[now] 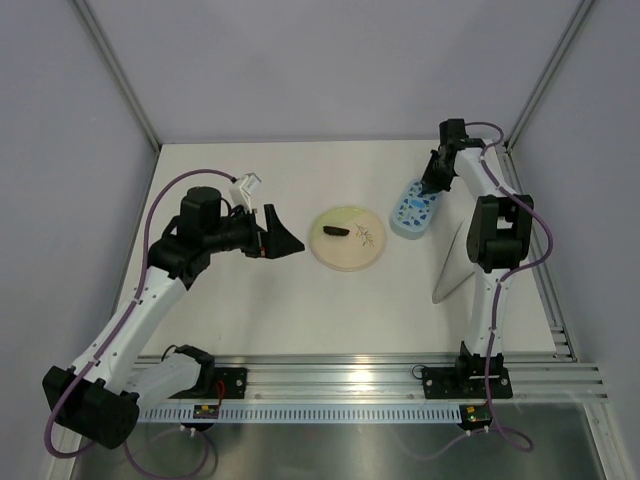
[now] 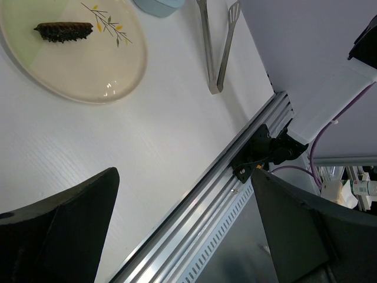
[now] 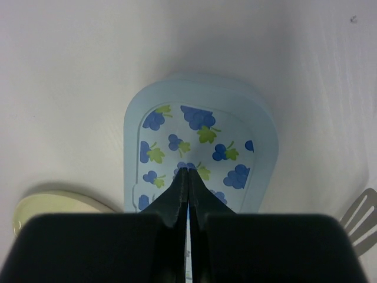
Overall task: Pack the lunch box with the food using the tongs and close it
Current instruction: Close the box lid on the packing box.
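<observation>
Lunch box (image 1: pixel 413 210): toward the far right corner of the desk (image 1: pixel 250 300), just right of the plate (image 1: pixel 347 238), lid on; probably light, stiff, smooth plastic; handle by the lid rim; grape print, no legible writing. Tongs (image 1: pixel 452 262): near the right edge; likely springy, slippery; grasp mid-arms. Food (image 1: pixel 335 231): one dark piece on the plate. Right gripper (image 3: pixel 187 172): closed, empty, over the lid; left gripper (image 1: pixel 288 240): spread wide, empty.
</observation>
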You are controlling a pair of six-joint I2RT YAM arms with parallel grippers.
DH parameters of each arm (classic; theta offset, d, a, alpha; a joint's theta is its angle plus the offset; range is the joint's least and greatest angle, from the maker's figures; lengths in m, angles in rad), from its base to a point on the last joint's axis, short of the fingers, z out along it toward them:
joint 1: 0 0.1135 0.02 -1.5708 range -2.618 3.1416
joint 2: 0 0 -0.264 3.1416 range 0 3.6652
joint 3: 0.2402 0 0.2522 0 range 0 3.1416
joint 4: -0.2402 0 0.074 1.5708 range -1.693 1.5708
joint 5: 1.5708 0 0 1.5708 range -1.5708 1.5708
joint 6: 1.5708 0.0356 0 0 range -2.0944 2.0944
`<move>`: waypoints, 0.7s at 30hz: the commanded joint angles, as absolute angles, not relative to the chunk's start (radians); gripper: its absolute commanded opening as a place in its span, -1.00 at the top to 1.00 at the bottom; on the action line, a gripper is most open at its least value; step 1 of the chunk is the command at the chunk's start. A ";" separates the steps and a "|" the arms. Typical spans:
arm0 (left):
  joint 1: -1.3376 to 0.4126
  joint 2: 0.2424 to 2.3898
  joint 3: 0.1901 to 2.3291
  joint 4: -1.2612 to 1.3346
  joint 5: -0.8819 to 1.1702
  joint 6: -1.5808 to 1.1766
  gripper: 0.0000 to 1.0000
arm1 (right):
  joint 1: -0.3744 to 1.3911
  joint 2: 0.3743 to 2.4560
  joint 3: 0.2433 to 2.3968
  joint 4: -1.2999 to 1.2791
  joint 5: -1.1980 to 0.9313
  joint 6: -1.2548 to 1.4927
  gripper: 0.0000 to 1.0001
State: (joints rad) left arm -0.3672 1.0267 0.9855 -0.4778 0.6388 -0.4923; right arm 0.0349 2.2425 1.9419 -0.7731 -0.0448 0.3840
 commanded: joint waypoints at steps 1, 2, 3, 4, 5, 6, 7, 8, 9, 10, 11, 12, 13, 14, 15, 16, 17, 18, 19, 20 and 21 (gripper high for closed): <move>-0.365 1.014 0.977 -0.451 0.626 -0.482 -0.98 | 0.044 2.171 2.034 -0.821 -0.035 0.380 1.00; -0.364 1.014 0.976 -0.448 0.627 -0.483 -0.98 | 0.043 2.175 2.057 -0.830 -0.032 0.379 1.00; -0.364 1.015 0.974 -0.446 0.626 -0.485 -0.98 | 0.043 2.184 2.101 -0.842 -0.031 0.379 1.00; -0.365 1.017 0.974 -0.445 0.626 -0.486 -0.98 | 0.044 2.207 2.121 -0.848 -0.031 0.376 1.00; -0.364 1.017 0.974 -0.442 0.627 -0.486 -0.98 | 0.044 2.223 2.141 -0.857 -0.032 0.377 1.00; -0.364 1.017 0.974 -0.443 0.629 -0.488 -0.98 | 0.043 2.241 2.176 -0.874 -0.035 0.377 1.00; -0.364 1.019 0.974 -0.440 0.629 -0.489 -0.98 | 0.043 2.279 2.189 -0.880 -0.038 0.376 1.00; -0.364 1.019 0.974 -0.442 0.629 -0.489 -0.98 | 0.044 2.298 2.200 -0.887 -0.050 0.377 1.00; -0.365 1.020 0.976 -0.443 0.629 -0.488 -0.98 | 0.044 2.315 2.207 -0.894 -0.055 0.377 1.00; -0.365 1.020 0.977 -0.443 0.627 -0.486 -0.98 | 0.044 2.344 2.203 -0.894 -0.060 0.379 1.00; -0.365 1.019 0.979 -0.442 0.629 -0.486 -0.98 | 0.046 2.356 2.195 -0.893 -0.067 0.380 1.00; -0.364 1.022 0.979 -0.443 0.629 -0.488 -0.98 | 0.049 2.380 2.177 -0.888 -0.069 0.380 1.00; -0.364 1.022 0.980 -0.442 0.629 -0.488 -0.98 | 0.052 2.393 2.155 -0.885 -0.072 0.379 1.00; -0.364 1.022 0.979 -0.440 0.629 -0.489 -0.98 | 0.055 2.401 2.155 -0.885 -0.074 0.379 1.00; -0.364 1.023 0.979 -0.440 0.630 -0.491 -0.98 | 0.057 2.410 2.136 -0.884 -0.072 0.377 1.00; -0.364 1.023 0.979 -0.439 0.630 -0.492 -0.98 | 0.057 2.419 2.125 -0.887 -0.072 0.376 1.00; -0.365 1.023 0.979 -0.437 0.634 -0.492 -0.98 | 0.057 2.419 2.118 -0.887 -0.068 0.376 1.00; -0.365 1.026 0.979 -0.437 0.634 -0.492 -0.98 | 0.055 2.416 2.100 -0.887 -0.066 0.376 1.00; -0.364 1.025 0.979 -0.437 0.635 -0.494 -0.98 | 0.057 2.395 2.089 -0.881 -0.064 0.376 1.00; -0.364 1.026 0.977 -0.437 0.637 -0.492 -0.98 | 0.058 2.378 2.077 -0.874 -0.069 0.376 1.00; -0.364 1.028 0.977 -0.437 0.635 -0.494 -0.98 | 0.060 2.355 2.053 -0.853 -0.069 0.382 1.00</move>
